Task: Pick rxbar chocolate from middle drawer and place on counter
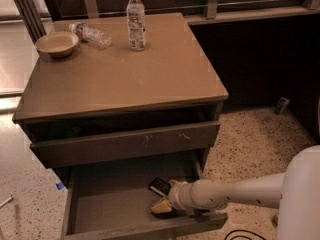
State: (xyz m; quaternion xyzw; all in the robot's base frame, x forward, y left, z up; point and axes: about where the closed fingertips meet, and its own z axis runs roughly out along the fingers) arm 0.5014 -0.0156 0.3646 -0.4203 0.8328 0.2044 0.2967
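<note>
The rxbar chocolate (160, 186) is a small flat black bar with a pale label patch. It lies on the bottom of the open middle drawer (110, 204), right of centre. My gripper (163, 207) reaches into the drawer from the right on a white arm. It sits just in front of the bar, low over the drawer bottom near the front edge. Its tip looks yellowish and nothing shows in it. The counter (125, 74) is the broad grey-brown top of the cabinet, above.
On the counter stand an upright water bottle (135, 20), a bottle lying on its side (92, 33) and a tan bowl (57, 43). The upper drawer (125, 144), with small scratches on its front, is slightly open above the middle one. Speckled floor lies around.
</note>
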